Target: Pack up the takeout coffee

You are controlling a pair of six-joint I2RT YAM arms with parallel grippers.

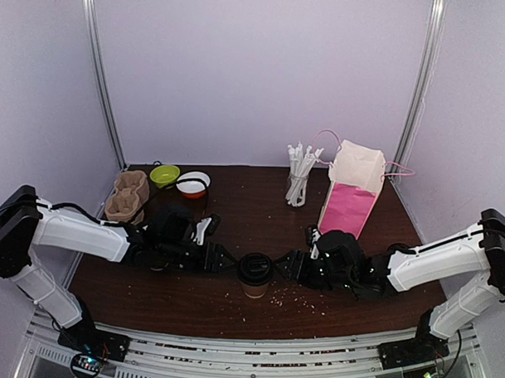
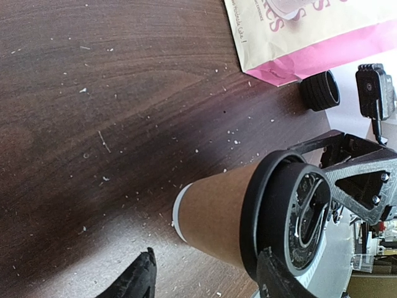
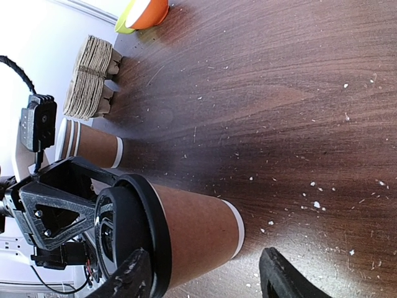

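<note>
The takeout coffee [image 1: 254, 274], a brown paper cup with a black lid, stands upright at the middle front of the table. My left gripper [image 1: 226, 262] is open just left of it. My right gripper [image 1: 286, 264] is open just right of it. In the left wrist view the cup [image 2: 216, 211] stands just beyond the open gripper [image 2: 208, 282], and one fingertip [image 2: 279, 276] is close to the lid rim. In the right wrist view the cup [image 3: 193, 228] stands just beyond the open gripper [image 3: 205, 279]. Neither gripper holds it.
A pink and cream paper bag [image 1: 353, 191] stands open at the back right, with a squat stack of black lids [image 2: 321, 91] near its foot. A glass of white stirrers [image 1: 299, 176], two bowls [image 1: 180, 181], cardboard carriers [image 1: 126, 195] and lidless cups [image 3: 90, 144] are at the back and left.
</note>
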